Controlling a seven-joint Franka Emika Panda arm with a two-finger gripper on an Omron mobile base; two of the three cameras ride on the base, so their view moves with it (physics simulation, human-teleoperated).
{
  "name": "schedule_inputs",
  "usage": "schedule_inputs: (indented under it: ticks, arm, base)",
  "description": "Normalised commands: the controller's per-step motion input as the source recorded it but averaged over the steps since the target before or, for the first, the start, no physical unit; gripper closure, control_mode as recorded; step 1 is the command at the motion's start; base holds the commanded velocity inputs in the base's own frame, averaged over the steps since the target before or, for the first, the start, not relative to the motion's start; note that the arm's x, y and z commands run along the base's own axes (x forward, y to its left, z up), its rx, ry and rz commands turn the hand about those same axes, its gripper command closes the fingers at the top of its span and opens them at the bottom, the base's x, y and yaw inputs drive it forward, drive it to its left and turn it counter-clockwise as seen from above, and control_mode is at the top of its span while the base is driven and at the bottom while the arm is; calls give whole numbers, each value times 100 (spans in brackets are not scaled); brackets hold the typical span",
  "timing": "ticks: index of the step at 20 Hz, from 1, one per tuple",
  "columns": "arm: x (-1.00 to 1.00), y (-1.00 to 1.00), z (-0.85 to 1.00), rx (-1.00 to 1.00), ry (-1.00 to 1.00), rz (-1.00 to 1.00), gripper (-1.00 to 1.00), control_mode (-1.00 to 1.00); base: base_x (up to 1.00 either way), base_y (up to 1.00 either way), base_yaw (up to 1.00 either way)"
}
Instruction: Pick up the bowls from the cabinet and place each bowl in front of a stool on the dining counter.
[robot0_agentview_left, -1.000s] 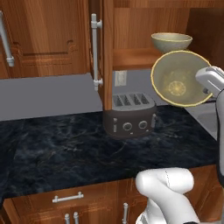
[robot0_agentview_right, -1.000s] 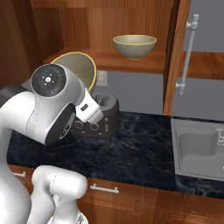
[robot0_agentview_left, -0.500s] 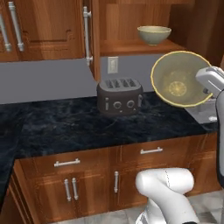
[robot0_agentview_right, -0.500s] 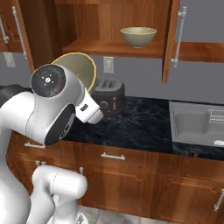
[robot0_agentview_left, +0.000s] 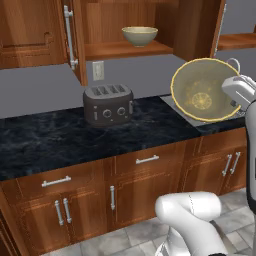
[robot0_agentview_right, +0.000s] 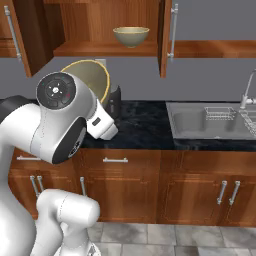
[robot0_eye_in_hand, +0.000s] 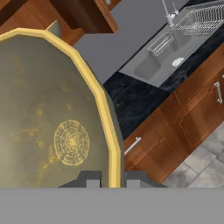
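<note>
I hold one bowl (robot0_agentview_left: 202, 90) tilted on its side, its hollow facing the left base camera, olive-beige with a thin yellow rim. My gripper (robot0_eye_in_hand: 113, 178) is shut on that rim, one fingertip inside and one outside. The same bowl (robot0_agentview_right: 92, 77) peeks out behind my arm's big joint, and it covers the left of the hand view (robot0_eye_in_hand: 52, 122). A second bowl (robot0_agentview_left: 139, 35) (robot0_agentview_right: 131, 36) stands upright on the shelf of the open wall cabinet (robot0_agentview_left: 125, 50) (robot0_agentview_right: 100, 48). The dining counter is out of view.
A dark toaster (robot0_agentview_left: 107, 104) sits on the black counter (robot0_agentview_left: 50, 140) under the cabinet. To its right lie a steel sink (robot0_agentview_right: 200, 120) and faucet (robot0_agentview_right: 246, 90). The open cabinet doors (robot0_agentview_left: 69, 35) (robot0_agentview_right: 174, 30) stick out. Drawer fronts and grey floor tiles (robot0_agentview_right: 200, 240) lie below.
The whole picture has shifted: the base has driven back from the counter, so the lower drawers, floor and sink have come into view. The bowl stays in my gripper in the same pose.
</note>
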Motion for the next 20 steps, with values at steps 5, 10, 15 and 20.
schedule_inputs:
  ticks: [5, 10, 15, 20]
  arm:
    - [0, 0, 0, 0, 0, 0, 100, 100]
    - [0, 0, 0, 0, 0, 0, 100, 100]
    - [0, 0, 0, 0, 0, 0, 100, 100]
    - [0, 0, 0, 0, 0, 0, 100, 100]
  base:
    - [-29, -28, -50]
    - [-39, -35, -56]
    - [-44, -37, -56]
    - [-54, -45, -52]
